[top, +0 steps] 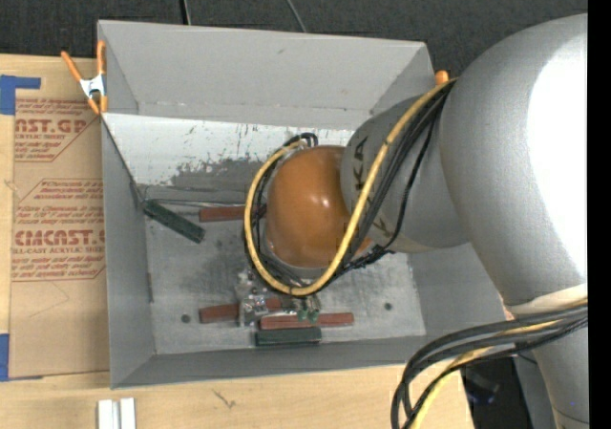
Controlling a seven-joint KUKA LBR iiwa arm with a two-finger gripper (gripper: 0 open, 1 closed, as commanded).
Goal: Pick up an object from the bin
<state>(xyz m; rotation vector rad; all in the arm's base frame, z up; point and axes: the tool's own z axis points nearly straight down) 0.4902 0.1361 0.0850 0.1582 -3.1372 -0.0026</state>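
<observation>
- Grey metal bin [124,255]: open-topped, with sloping walls and a scuffed floor; five short flat bars lie on the floor in two groups
- Arm [516,169]: enters from the right of the camera view and reaches down into the bin; an orange cover [304,203] sits on its wrist, ringed by a loop of yellow and black cables [253,217]
- Gripper [254,305]: low over the bin floor near the front wall, just below the orange cover; the cover and cables hide most of it, so it cannot be told whether it is open or closed, or whether it grips anything
- Front left red-brown bar [218,314]: lies flat, roughly parallel to the front wall, with its right end just beside the gripper
- Front right red-brown bar [307,320]: lies flat on the gripper's other side, its left end at the gripper
- Front dark green bar [286,337]: lies alongside the front right red-brown bar, between it and the front wall; whether the two touch cannot be told
- Rear dark green bar [174,221]: lies tilted near the left wall, well apart from the gripper
- Rear red-brown bar [221,214]: lies just beside the rear dark green bar, its right end reaching the cables
</observation>
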